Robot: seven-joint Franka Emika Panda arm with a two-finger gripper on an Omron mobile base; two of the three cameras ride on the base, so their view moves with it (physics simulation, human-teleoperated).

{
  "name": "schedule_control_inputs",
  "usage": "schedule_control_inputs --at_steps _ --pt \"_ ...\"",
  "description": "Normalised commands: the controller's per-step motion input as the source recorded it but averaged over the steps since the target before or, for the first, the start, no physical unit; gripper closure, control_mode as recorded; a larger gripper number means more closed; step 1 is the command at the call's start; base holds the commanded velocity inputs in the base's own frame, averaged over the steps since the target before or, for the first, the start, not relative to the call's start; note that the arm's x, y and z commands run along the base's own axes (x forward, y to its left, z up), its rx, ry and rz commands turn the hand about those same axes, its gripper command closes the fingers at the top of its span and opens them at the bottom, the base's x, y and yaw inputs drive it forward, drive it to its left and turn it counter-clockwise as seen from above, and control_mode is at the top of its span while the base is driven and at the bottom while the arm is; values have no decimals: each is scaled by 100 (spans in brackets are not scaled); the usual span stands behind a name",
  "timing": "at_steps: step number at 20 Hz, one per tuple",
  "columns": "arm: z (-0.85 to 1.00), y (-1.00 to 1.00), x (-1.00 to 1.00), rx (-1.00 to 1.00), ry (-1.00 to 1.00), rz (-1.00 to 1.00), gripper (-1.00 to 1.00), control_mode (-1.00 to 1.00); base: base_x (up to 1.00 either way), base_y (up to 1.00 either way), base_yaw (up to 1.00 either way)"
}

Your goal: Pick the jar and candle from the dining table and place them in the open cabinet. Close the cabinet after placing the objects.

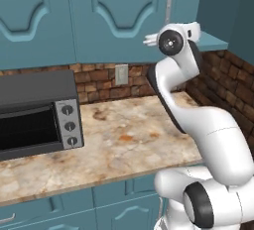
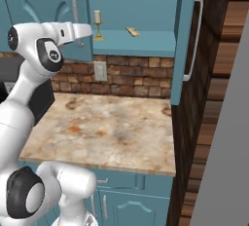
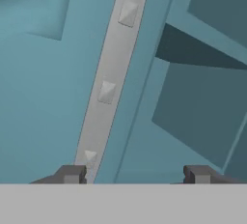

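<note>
The gripper [image 3: 134, 175] stands wide open, holding nothing, its tips spread before a cabinet [image 2: 141, 42] door with the silver handle [image 3: 110, 80] running toward 12 o'clock above the left tip. The candle [image 2: 97, 24] stands on the shelf (a small tan bit [image 2: 132, 31] lies at its 3 o'clock). The right door hangs open.

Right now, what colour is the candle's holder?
Yellow-brass, under a cream candle; right base view shows it best.
</note>
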Motion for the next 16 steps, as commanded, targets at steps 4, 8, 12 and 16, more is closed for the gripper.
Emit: schedule_control_inputs --at_steps 4,8,12,16 --pt "-19 0 55 1 -3 15 -100 -100 0 0 0" --pt "-22 -3 55 4 -5 16 -100 -100 0 0 0" --pt "-17 -1 52 1 -1 13 -100 -100 0 0 0" --pt "-8 0 38 0 2 7 -100 -100 0 0 0"
